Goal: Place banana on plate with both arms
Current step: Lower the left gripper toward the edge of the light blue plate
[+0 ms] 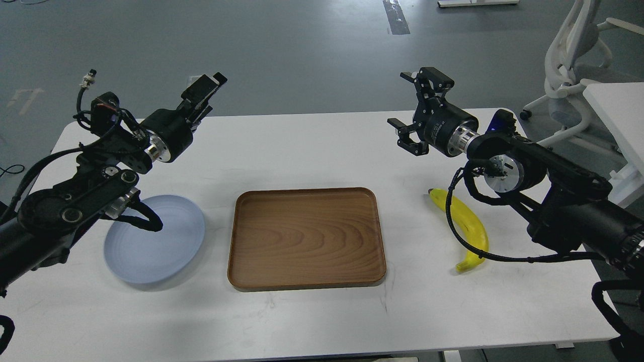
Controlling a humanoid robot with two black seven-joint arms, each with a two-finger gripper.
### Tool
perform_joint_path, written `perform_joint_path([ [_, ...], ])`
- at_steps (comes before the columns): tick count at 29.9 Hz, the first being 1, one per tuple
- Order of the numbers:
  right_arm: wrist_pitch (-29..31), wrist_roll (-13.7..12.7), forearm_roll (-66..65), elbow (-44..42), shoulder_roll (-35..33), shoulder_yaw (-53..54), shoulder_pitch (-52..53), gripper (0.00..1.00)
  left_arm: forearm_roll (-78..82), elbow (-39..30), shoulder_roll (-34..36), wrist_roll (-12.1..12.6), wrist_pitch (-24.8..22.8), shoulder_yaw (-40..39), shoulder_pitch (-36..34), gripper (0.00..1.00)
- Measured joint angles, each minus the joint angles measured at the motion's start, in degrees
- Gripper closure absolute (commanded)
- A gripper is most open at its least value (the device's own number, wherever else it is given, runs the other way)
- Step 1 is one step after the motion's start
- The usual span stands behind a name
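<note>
1. Locate the banana (467, 229) on the white counter (312, 151), at your right, lying flat beneath the right arm's cable.
2. Locate the plate (166, 246) at your left, on the counter; the left arm partly covers it.
3. Note the wooden tray (306, 237) between plate and banana, touching neither.
4. Check the right gripper (420, 108): raised above the counter, jaws spread wide, holding nothing.
5. Check the left gripper (211, 85): raised above the far counter edge, jaws spread wide, holding nothing.
</note>
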Motion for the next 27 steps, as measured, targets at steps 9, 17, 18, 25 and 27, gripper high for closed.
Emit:
perform_joint_path([
  [9, 0.1, 0.1, 0.1, 0.0, -2.3, 2.0, -1.9, 0.01, 14.8, -1.5, 7.9, -0.2, 4.8, 8.1, 0.2, 0.02],
  [17, -0.1, 0.1, 0.1, -0.1, -2.6, 5.3, -5.4, 0.01, 15.6, -7.7, 16.8, -5.9, 11.0, 18.1, 1.3, 0.02],
  [18, -0.1, 0.1, 0.1, -0.1, -2.6, 5.7, -5.6, 0.01, 15.7, -8.2, 17.6, -6.1, 11.6, 19.2, 1.4, 0.02],
  [25, -0.1, 0.1, 0.1, -0.1, -3.4, 7.1, -7.1, 0.01, 15.6, -8.9, 22.4, -6.1, 12.4, 23.7, 1.9, 0.02],
  [27, -0.1, 0.1, 0.1, -0.1, -3.5, 7.2, -7.4, 0.01, 15.5, -8.4, 23.5, -5.9, 12.4, 25.3, 2.7, 0.02],
])
